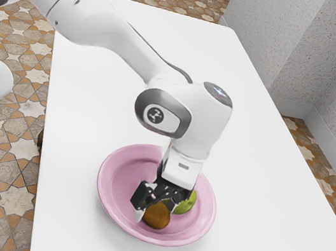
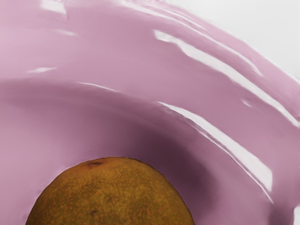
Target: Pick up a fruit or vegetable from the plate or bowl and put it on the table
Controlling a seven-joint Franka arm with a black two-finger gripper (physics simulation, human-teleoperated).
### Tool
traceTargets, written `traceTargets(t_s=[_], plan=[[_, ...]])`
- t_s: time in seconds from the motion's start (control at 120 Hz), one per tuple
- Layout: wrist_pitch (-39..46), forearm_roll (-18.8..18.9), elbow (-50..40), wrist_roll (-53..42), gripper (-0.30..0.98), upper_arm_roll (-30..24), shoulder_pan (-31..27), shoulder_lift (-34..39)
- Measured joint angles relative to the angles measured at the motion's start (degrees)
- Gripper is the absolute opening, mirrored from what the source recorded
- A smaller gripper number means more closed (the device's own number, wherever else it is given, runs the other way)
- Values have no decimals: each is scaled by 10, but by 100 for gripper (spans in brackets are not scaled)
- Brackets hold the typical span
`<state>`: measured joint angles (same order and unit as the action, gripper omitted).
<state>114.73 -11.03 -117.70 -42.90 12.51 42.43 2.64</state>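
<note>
1. Here's the brown fruit [image 1: 157,216], down in the pink plate [image 1: 114,184], right at the black gripper [image 1: 157,200]!
2. How wide that gripper stands, or whether it has hold, I can't tell.
3. Green fruit [image 1: 186,204] just beside, same plate.
4. White table [image 1: 95,100] beneath it all.

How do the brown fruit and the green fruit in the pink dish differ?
The brown fruit is speckled orange-brown, the green fruit yellowish green. The brown fruit is nearer the exterior camera; the green fruit farther toward the exterior view's right. Both are within the pink dish.
</note>
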Motion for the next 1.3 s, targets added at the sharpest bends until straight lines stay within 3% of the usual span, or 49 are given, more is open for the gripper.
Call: traceTargets(t_s=[0.342,0.5,0.6,0.717,0.875,0.942,1.025,1.175,1.3], plan=[[6,-6,-14,-8,58,16,6,14],[9,-10,-18,-10,65,16,7,12],[11,-12,-25,-10,54,19,14,12],[18,-12,-37,-10,25,30,17,15],[24,-6,-38,-6,14,36,7,18],[26,-3,-33,-4,22,39,8,21],[26,-1,-17,-4,19,41,1,21],[26,-3,11,-10,35,41,-4,11],[24,-7,37,-19,38,39,0,-5]])
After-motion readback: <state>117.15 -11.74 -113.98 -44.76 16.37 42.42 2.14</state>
